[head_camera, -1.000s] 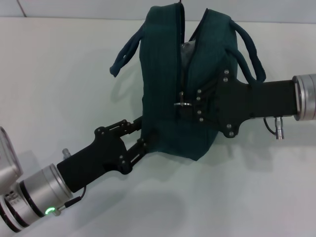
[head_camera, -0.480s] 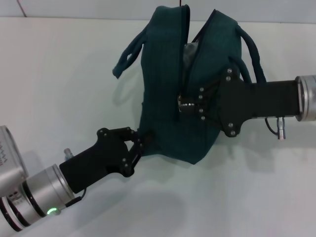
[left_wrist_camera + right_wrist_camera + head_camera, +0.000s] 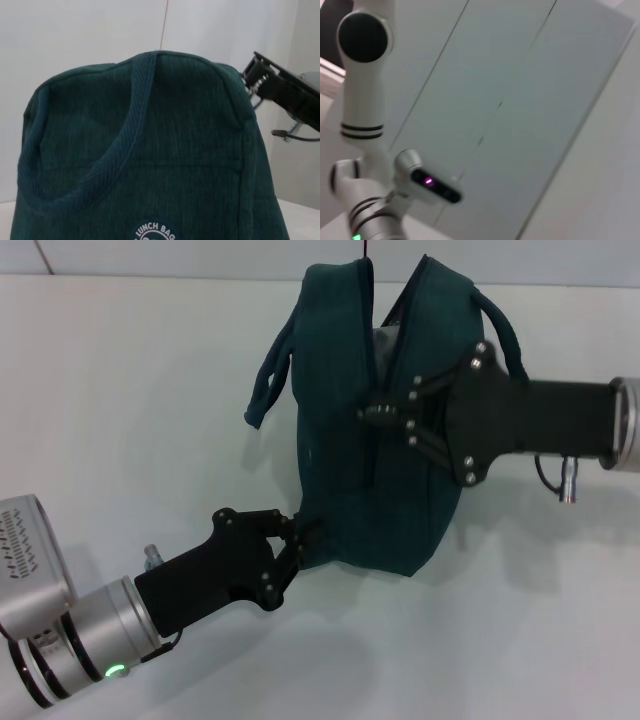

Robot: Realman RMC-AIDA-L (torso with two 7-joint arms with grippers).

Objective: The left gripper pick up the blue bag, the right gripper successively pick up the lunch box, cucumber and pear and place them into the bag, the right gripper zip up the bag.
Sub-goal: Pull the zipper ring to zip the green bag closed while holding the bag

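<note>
I judge we are in the last step, the zipping, and it is partly done. The blue bag [image 3: 375,440] is standing on the white bench [image 3: 130,410], with the left tool [image 3: 300,540] pinching the fabric at its lower near corner. The right tool [image 3: 372,412] comes in from the right, its fingertips pressed together on the zipper line about halfway along the bag; I take it that they grip the pull, though the pull itself is hidden behind them. Beyond that point the opening still gapes in a V toward the far end, and something pale grey shows inside, which may be the lunch box, though I cannot say for sure. The cucumber and pear are nowhere on the bench, so I judge they are already packed. What is left is to draw the zipper along the open stretch to the far end. In the left wrist view I see the side of the bag with one handle [image 3: 125,145] draped across it and the round logo [image 3: 152,232] low down. The other handle [image 3: 500,340] lies just beside the right arm on the bag's outer side, away from the open zipper track. The right wrist view shows only the other arm and the wall.
</note>
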